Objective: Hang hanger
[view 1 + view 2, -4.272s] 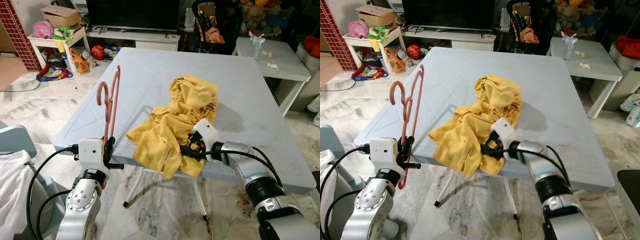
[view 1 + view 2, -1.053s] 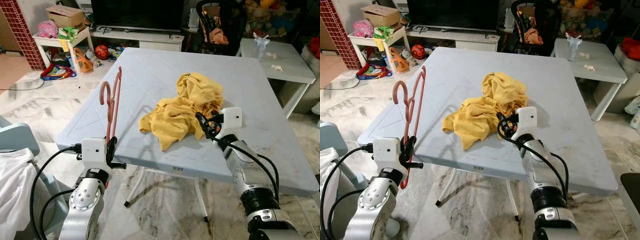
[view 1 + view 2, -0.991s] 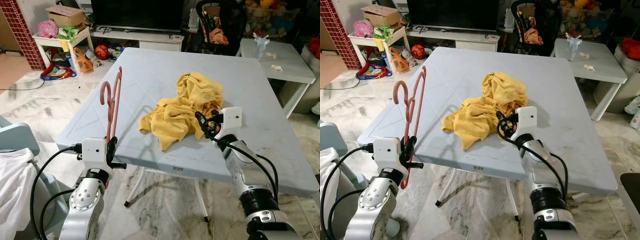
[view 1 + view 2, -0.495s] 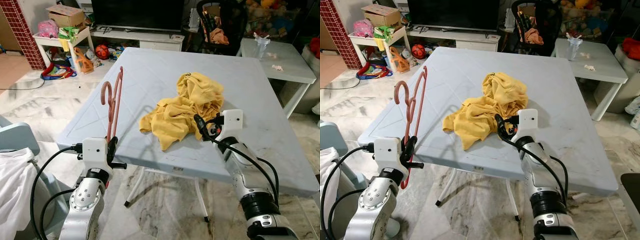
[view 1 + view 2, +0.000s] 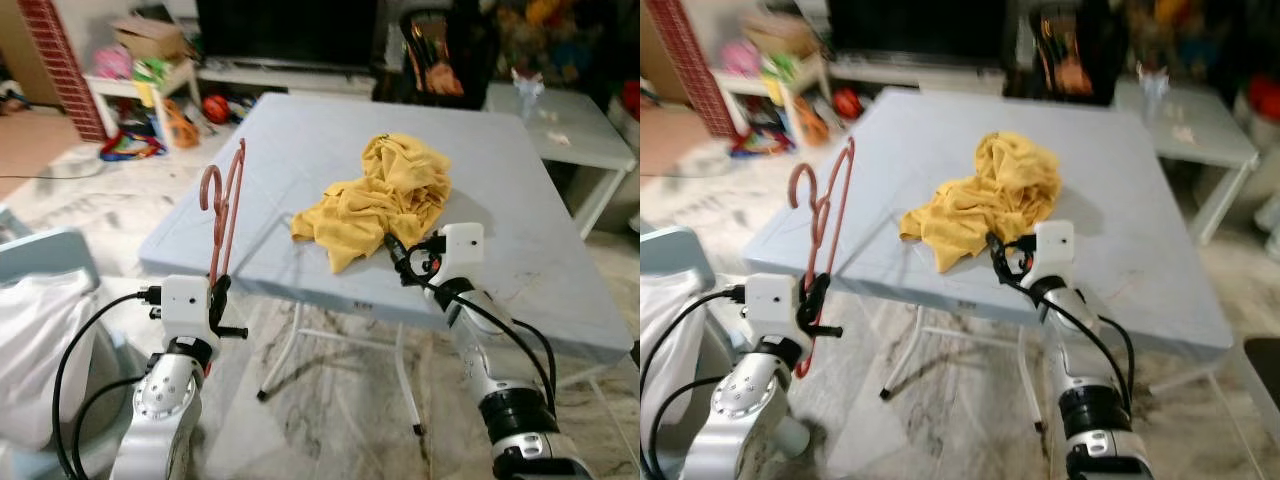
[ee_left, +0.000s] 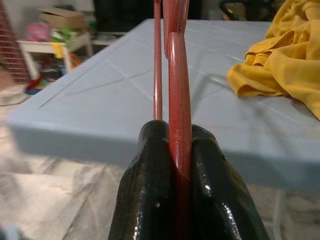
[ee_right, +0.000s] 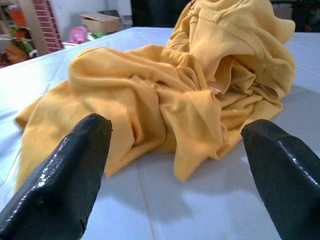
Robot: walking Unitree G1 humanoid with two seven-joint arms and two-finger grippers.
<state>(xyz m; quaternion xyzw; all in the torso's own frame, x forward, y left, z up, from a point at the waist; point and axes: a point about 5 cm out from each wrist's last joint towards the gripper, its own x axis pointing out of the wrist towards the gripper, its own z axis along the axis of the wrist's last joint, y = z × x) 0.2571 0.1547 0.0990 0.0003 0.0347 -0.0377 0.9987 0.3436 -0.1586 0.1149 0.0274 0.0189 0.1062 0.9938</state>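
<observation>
Pale blue square table (image 5: 520, 250) bears crumpled yellow cloth (image 5: 385, 195); left gripper (image 5: 217, 295) jaws clamp reddish-pink plastic hanger (image 5: 224, 205), right gripper (image 5: 397, 262) jaws wide; blurry, probably cluttered living room behind

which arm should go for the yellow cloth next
The right. Its end effector is open and sits at the table's near edge, aimed at the cloth just ahead of its fingers. The left end effector is shut on the hanger, beside the table and apart from the cloth.

A lived-in family living room: a dark television (image 5: 285, 30) on a low white stand (image 5: 290, 75) at twelve o'clock, toys (image 5: 130, 145) strewn at ten o'clock, marble floor (image 5: 90, 195) underfoot, folding table (image 5: 300, 150) in the middle.
</observation>
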